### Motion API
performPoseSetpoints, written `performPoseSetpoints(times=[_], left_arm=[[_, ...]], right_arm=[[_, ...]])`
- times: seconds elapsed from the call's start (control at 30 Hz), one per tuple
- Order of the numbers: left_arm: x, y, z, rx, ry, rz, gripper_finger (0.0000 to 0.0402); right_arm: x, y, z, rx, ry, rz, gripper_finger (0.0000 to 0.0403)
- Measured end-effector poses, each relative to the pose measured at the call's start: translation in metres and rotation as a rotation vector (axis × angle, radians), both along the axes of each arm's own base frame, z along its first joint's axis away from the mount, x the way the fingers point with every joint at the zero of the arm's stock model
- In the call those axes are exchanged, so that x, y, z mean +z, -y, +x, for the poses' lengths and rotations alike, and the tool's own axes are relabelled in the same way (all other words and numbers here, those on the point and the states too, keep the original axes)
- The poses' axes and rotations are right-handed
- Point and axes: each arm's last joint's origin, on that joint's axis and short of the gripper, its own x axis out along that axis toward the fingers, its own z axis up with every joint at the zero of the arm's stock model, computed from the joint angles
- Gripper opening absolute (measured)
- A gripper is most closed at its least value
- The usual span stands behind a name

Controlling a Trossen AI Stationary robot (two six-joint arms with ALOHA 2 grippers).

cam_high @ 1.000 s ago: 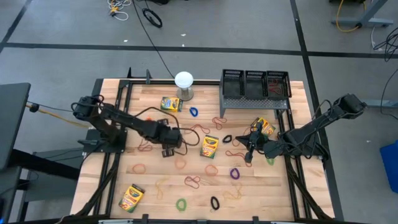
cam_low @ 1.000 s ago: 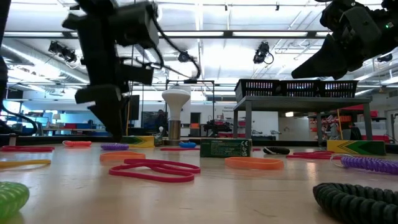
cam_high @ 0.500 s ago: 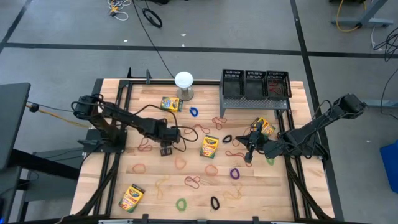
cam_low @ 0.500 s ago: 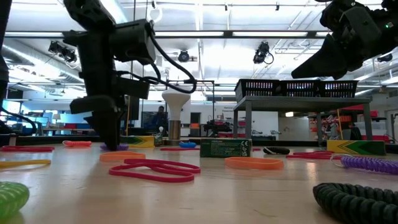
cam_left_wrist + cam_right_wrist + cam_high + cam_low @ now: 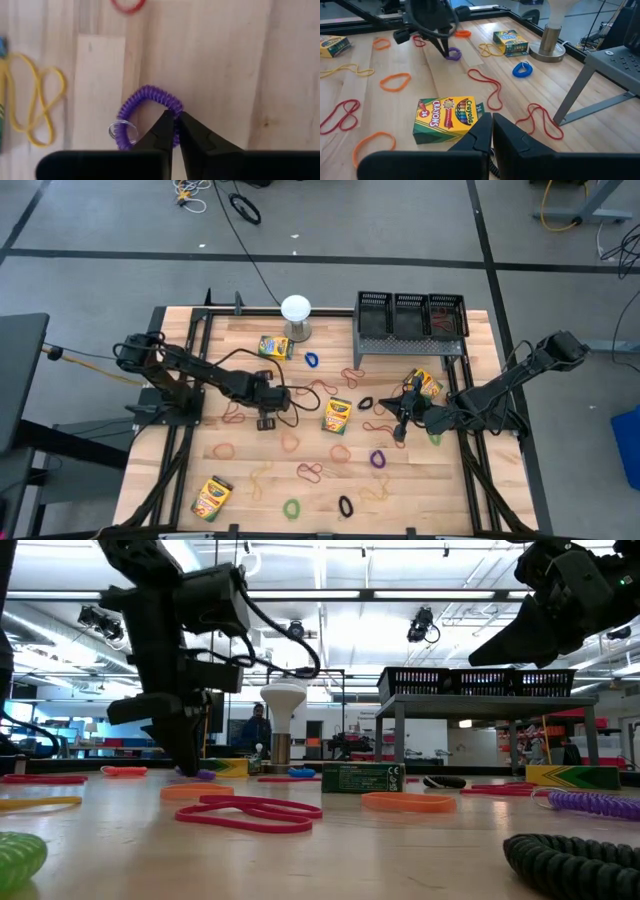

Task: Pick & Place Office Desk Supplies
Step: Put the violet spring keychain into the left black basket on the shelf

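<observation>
- My left tool (image 5: 174,131) is down on the wooden surface (image 5: 250,450), its two fingers pressed nearly together on the rim of a purple coil band (image 5: 150,107); in the left wrist view the tips pinch one strand of the loop.
- That band lies on the left half of the surface, just beside a yellow rubber band (image 5: 30,107) and near an orange one (image 5: 395,81).
- To do this step well, I judge I should lift straight up and slowly, checking that the coil hangs from the tips and does not slip out, since only a thin part of it is caught.
- The three black mesh bins (image 5: 411,315) sit on top of a grey perforated riser (image 5: 400,345) at the far right of the surface, well apart from my grip, so the carry is long.
- On the way stand the white globe on its stand (image 5: 296,313), a crayon box (image 5: 336,415) and loose red bands (image 5: 487,90); I should pass above them.
- My right tool (image 5: 491,131) waits with fingers closed and empty, hovering near another crayon box (image 5: 426,384) below the riser, and I should steer clear of that arm.
</observation>
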Motion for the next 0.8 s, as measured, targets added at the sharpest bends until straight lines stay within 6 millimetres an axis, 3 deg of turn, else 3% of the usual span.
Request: performPoseSetpoints(times=[0.17, 0.4, 0.6, 0.8], left_arm=[[0.004, 0.020, 0.003, -0.072, 0.078, 0.034, 0.0018], [0.002, 0.052, 0.013, -0.243, 0.420, -0.047, 0.0018], [0.005, 0.051, 0.020, -0.283, 0.745, -0.085, 0.0018], [-0.005, 0.041, 0.030, -0.368, 0.898, -0.132, 0.0018]], right_arm=[[0.000, 0.000, 0.000, 0.000, 0.000, 0.000, 0.0023], [0.000, 0.000, 0.000, 0.000, 0.000, 0.000, 0.0023], [0.002, 0.001, 0.001, 0.004, 0.001, -0.045, 0.0023], [0.005, 0.003, 0.003, 0.047, -0.031, -0.207, 0.0023]])
